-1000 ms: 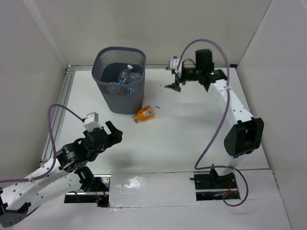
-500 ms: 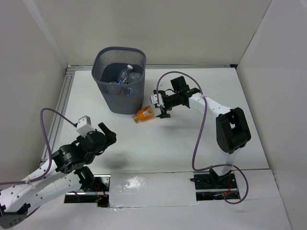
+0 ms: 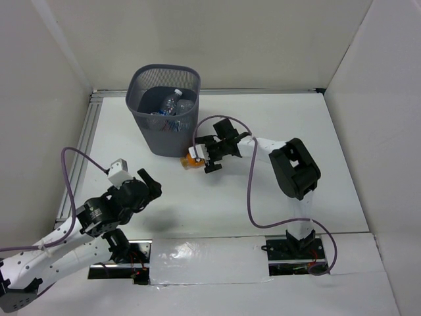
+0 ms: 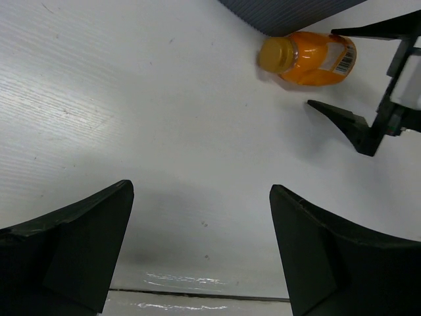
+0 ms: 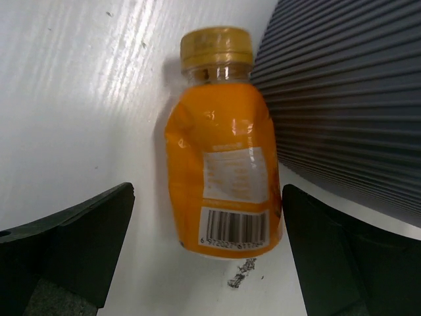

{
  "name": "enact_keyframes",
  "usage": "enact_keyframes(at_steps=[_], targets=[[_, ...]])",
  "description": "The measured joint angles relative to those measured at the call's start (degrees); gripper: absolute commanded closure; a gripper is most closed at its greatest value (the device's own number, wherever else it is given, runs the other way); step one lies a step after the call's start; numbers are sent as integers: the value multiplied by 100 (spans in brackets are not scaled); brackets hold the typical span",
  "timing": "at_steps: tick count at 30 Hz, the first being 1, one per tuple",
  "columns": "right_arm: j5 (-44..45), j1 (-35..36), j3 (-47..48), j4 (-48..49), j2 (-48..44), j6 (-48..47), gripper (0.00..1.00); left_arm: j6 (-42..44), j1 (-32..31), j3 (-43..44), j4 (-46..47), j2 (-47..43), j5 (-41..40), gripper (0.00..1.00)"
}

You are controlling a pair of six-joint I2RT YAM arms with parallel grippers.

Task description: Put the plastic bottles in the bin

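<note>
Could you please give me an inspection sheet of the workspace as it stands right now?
Surface: white table, glossy, with faint scuffs.
Job's things: orange bottle lies on its side beside the foot of the mesh bin; several clear bottles are inside the bin.
Clutter: nothing seen.
Grippers: right gripper is open, a finger on either side of the orange bottle, not closed on it; left gripper is open and empty over bare table.
Cables: right arm's purple cable and left arm's purple cable loop free of the bottle.
Surroundings: white walls; metal rail along the table's left edge.
</note>
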Motion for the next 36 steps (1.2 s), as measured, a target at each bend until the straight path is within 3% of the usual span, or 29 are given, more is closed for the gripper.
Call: enact_keyframes(at_steps=[3, 4, 7, 8, 11, 13, 17, 21, 27, 31, 34, 36], targets=[[273, 109, 11, 177, 199, 2, 8, 15, 0, -2, 92, 33, 2, 3], [284, 129, 50, 201, 225, 0, 22, 15, 0, -2, 105, 52, 2, 3], [437, 168, 212, 33, 313, -153, 45, 59, 15, -2, 146, 111, 7, 3], [433, 166, 249, -44, 328, -205, 57, 96, 17, -2, 151, 118, 9, 3], [315, 125, 302, -365, 295, -461, 72, 140, 28, -2, 151, 122, 11, 3], [179, 57, 225, -732, 120, -664, 76, 149, 33, -2, 160, 118, 11, 3], [-267, -188, -260, -1685, -894, -962, 77, 289, 42, -2, 219, -70, 17, 3], [-879, -402, -299, -2481, -2514, -1032, 77, 518, 44, -22, 363, -415, 7, 3], [-1456, -212, 385, -2155, -4177, 190, 77, 833, 46, -103, 544, -713, -39, 3], [-1292, 44, 1001, -1224, -3945, 1143, 75, 1051, 48, -120, 726, -592, 13, 3], [-992, 201, 1735, -540, -3143, 1692, 73, 1281, 48, -127, 1029, -356, 157, 3], [-756, 262, 2389, -284, -2332, 1958, 66, 1436, 48, -136, 1226, -221, 262, 3]])
